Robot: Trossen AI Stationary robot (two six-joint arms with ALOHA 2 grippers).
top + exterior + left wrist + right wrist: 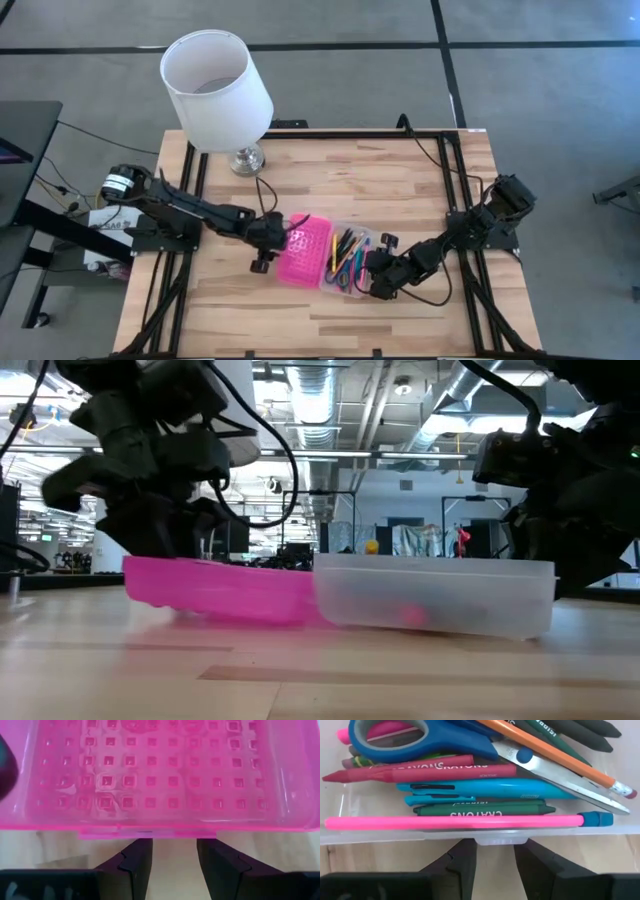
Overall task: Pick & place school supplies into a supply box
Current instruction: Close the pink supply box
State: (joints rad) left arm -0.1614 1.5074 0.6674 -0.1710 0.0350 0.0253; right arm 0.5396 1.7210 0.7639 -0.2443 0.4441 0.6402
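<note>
High view puts the open box mid-table, nearer the near edge than the far one: the pink lid [304,251] lies flat on the left, hinged to the clear base [345,262] on the right. The supplies already lie in the base, so what is left appears to be shutting the case.

Left gripper [170,860] sits low at the lid's outer edge, fingers spread with bare wood between them, pinching nothing. Right gripper [492,860] mirrors it at the base's outer wall, just off the small catch tab, fingers likewise apart and empty. Both arms reach in from their side frames, stretched low over the wood with the grippers pointing steeply down.

To close well, the left fingers should slip under the lid's free edge and swing it over on the hinge while the right steadies the base, so the case does not slide. The scissors [470,742] and an orange pencil [555,757] ride high on the pile and may foul the lid; the low view is too hazy through the base wall to judge their height.

Far behind, a white lamp [216,92] stands by the far left corner, well apart from the work.
</note>
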